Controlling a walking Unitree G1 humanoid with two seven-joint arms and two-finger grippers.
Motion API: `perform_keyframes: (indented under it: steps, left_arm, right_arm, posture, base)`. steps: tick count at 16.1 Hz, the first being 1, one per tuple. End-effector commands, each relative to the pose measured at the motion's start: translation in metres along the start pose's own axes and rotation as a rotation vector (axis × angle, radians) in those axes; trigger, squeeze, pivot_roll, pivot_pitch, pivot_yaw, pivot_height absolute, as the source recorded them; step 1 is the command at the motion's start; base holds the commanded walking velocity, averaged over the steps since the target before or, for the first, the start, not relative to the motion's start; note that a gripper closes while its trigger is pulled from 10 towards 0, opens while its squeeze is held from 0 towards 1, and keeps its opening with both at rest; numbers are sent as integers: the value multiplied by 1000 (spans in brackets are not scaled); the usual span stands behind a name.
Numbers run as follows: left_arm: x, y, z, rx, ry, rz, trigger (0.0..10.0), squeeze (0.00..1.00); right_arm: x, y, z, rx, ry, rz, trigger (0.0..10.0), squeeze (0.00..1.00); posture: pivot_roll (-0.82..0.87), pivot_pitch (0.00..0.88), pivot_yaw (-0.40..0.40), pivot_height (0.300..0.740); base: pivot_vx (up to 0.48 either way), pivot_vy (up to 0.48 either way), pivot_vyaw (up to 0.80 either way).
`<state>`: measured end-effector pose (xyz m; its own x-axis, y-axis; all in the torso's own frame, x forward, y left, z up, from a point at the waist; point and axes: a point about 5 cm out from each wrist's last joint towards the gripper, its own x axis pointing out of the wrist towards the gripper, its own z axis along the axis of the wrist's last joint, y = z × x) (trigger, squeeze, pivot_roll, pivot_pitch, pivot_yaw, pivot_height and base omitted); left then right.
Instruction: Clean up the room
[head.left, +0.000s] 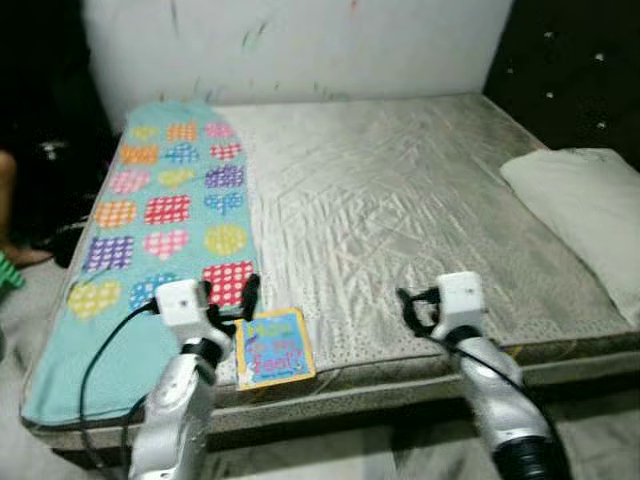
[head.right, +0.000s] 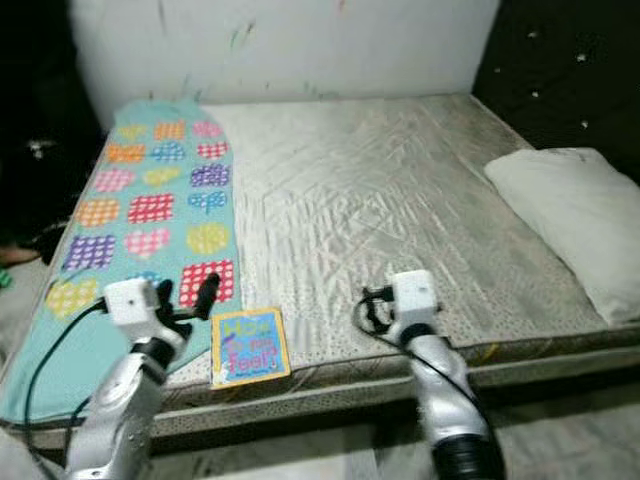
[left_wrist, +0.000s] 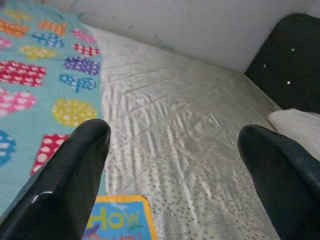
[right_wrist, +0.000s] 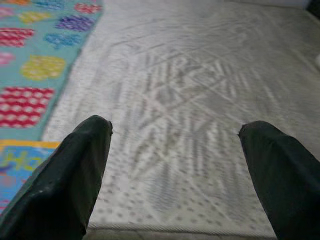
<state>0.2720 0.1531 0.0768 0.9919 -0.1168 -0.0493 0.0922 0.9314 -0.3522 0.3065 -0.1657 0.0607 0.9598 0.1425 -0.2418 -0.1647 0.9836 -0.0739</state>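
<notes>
Both sets of jaws are spread wide and grip nothing: the left gripper hangs over the near edge of the bed with its fingers parted just above the book, and the right gripper hovers over bare sheet farther to the right, equally released.

The bed takes up nearly everything, its pale, creased sheet running back to a white wall. The robot stands at the near long edge, which is probably why both arms reach in from there. A turquoise mat printed with coloured hearts lies flat along the bed's left side, reaching from the wall end down to the near edge. A white pillow sits at the right end by the dark headboard, where it belongs, so it likely needs no tidying.

The small picture book is the one stray thing: it lies face up at the near edge, touching the mat's border and slightly overhanging. The left gripper's open stance beside it reads as lining up for a pinch on that overhanging side
</notes>
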Motion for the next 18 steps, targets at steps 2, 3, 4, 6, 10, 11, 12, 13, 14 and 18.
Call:
perform_keyframes:
  steps: [2, 3, 4, 6, 10, 11, 12, 13, 14, 18]
  left_arm:
    - [0, -4, 4, -2, -24, -34, 10000, 0]
    - [0, -4, 4, -1, -25, -37, 10000, 0]
    - [0, -4, 4, -1, -24, -38, 10000, 0]
    - [0, -4, 4, 1, -24, -39, 10000, 0]
    - [1, -4, 4, 5, -23, -42, 10000, 0]
    - [1, -4, 4, 7, -23, -42, 10000, 0]
    - [1, -4, 4, 4, -27, -49, 10000, 0]
    - [1, -5, 4, 6, -26, -50, 10000, 0]
    - [1, -5, 4, 7, -25, -49, 10000, 0]
    - [1, -4, 4, 9, -25, -48, 10000, 0]
  right_arm:
    - [0, -5, 3, -6, -8, -9, 10000, 0]
    - [0, -5, 3, -6, -9, -9, 10000, 0]
    - [0, -5, 3, -6, -8, -9, 10000, 0]
    - [0, -5, 3, -4, -8, -10, 10000, 0]
    - [0, -5, 3, -1, -7, -11, 10000, 0]
    - [0, -5, 3, -1, -7, -11, 10000, 0]
    - [0, -5, 3, -1, -7, -11, 10000, 0]
    - [1, -5, 3, -1, -6, -11, 10000, 0]
    - [1, -5, 3, 0, -6, -11, 10000, 0]
    - [1, -5, 3, -1, -5, -10, 10000, 0]
  posture:
    - [-68, 0, -13, 740]
    - [-68, 0, -13, 740]
    - [-69, 0, -12, 740]
    - [-69, 0, -11, 740]
    - [-68, 0, -12, 740]
    - [-68, 0, -12, 740]
    - [-68, 0, -11, 740]
    - [-68, 0, -11, 740]
    - [-68, 0, -11, 740]
    - [-68, 0, -11, 740]
  base:
    - [0, 0, 0]
    - [0, 0, 0]
    - [0, 0, 0]
    - [0, 0, 0]
    - [0, 0, 0]
    - [0, 0, 0]
    - [251, 0, 0]
    - [326, 0, 0]
    - [334, 0, 0]
    - [318, 0, 0]
